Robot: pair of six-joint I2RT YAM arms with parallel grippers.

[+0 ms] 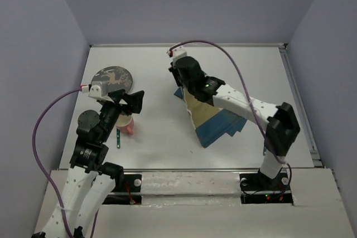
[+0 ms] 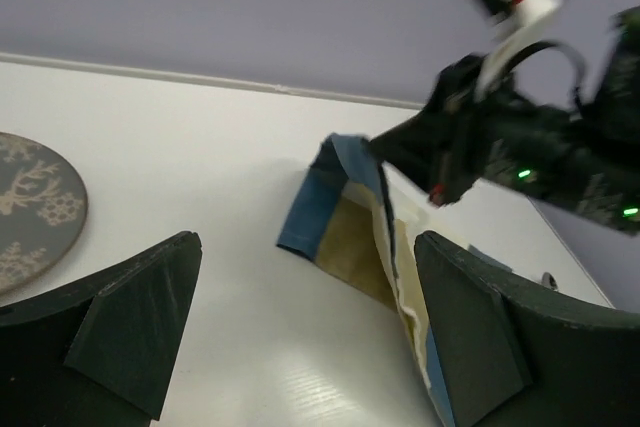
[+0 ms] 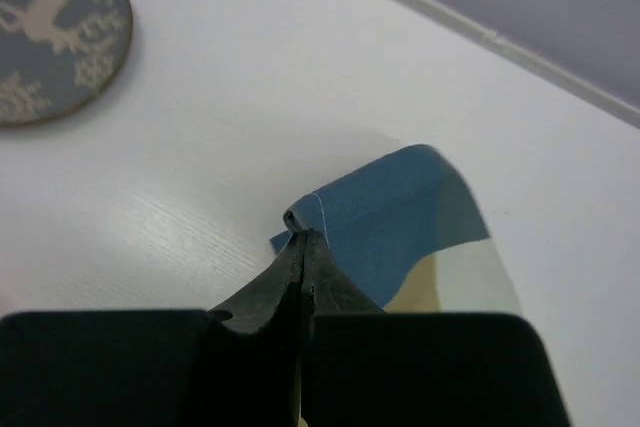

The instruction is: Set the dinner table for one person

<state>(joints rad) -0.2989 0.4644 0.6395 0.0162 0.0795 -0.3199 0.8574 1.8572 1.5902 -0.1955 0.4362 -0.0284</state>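
Dinner table (image 1: 156, 71) bears the checked mat (image 3: 400, 207), pinched by right gripper (image 3: 303, 247) (left gripper (image 2: 307, 247) gapes).

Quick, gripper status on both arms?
Left gripper: open, holding nothing.
Right gripper: shut on the folded edge of the checked cloth mat.

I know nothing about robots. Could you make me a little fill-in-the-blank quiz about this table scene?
1. The right gripper is ____ on a corner of the cloth.
2. The left gripper is ____ and holds nothing.
3. The patterned plate lies nearer the ____ arm.
Missing words: shut; open; left.
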